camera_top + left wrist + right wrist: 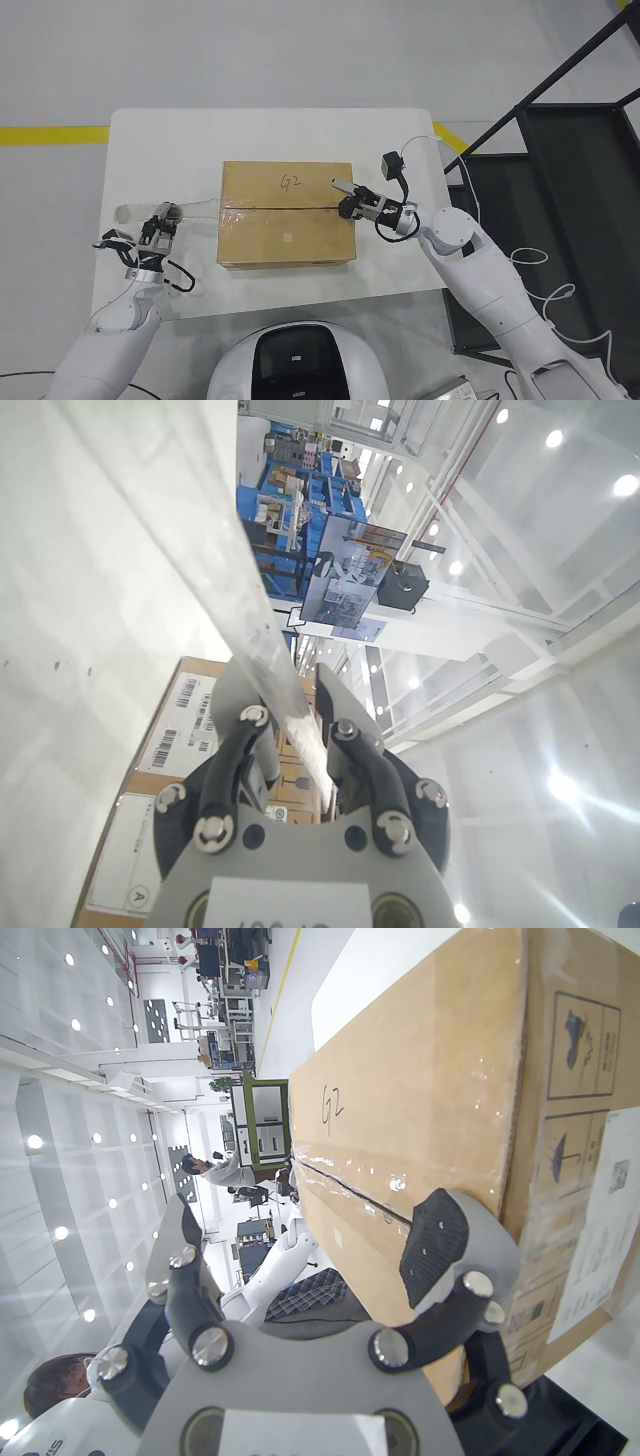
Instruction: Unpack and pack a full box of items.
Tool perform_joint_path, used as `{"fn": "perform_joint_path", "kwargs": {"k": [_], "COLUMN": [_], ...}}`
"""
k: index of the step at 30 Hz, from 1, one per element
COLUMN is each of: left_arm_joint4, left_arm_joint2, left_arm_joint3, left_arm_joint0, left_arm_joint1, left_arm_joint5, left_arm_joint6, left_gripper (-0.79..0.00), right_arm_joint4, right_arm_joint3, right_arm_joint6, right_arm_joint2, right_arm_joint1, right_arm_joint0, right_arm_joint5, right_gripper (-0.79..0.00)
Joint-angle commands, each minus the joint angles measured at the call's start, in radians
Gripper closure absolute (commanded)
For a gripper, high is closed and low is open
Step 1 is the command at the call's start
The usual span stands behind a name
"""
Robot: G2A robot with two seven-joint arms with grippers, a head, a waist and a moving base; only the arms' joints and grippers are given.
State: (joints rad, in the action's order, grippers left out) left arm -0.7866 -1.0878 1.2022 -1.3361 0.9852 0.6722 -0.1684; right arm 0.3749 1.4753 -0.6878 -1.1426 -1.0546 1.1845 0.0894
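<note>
**Box closed, sealing tape coming off**

The cardboard box sits in the middle of the white worktop, its top flaps down and meeting at a centre seam. A clear tape strip runs taut from the box's end out to the left pincer, which is still closing on it. The right pincer is spread wide at the opposite end, one finger resting on the top by the seam.

By my reading, the work is at its very start. The seal is being stripped, the flaps are not yet lifted, no item is out, and all repacking remains.

Writing: a handwritten "G2" on the top. The ends carry white barcoded labels and handling pictograms, including an umbrella; I leave their fine print unread.
</note>
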Motion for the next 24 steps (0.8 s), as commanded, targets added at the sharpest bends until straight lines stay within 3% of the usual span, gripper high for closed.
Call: {"fn": "perform_joint_path", "kwargs": {"k": [1,8,13,24], "left_arm_joint4": [0.007,-0.005,0.012,0.059], "left_arm_joint2": [-0.031,-0.125,-0.143,-0.056], "left_arm_joint3": [0.065,0.296,0.386,0.325], "left_arm_joint0": [-0.03,-0.117,-0.121,-0.012], "left_arm_joint1": [-0.004,-0.016,-0.015,0.017], "left_arm_joint5": [0.015,0.012,-0.052,-0.197], "left_arm_joint6": [-0.013,-0.087,-0.147,-0.242], "left_gripper": [0.0,0.0,0.0,0.0], "right_arm_joint4": [0.0,0.0,0.0,0.0], "right_arm_joint3": [0.0,0.0,0.0,0.0], "right_arm_joint6": [0.0,0.0,0.0,0.0], "right_arm_joint2": [0.0,0.0,0.0,0.0], "right_arm_joint1": [0.0,0.0,0.0,0.0], "right_arm_joint0": [0.0,0.0,0.0,0.0], "right_arm_joint5": [0.0,0.0,0.0,0.0], "right_gripper": [-0.785,-0.785,-0.785,-0.785]}}
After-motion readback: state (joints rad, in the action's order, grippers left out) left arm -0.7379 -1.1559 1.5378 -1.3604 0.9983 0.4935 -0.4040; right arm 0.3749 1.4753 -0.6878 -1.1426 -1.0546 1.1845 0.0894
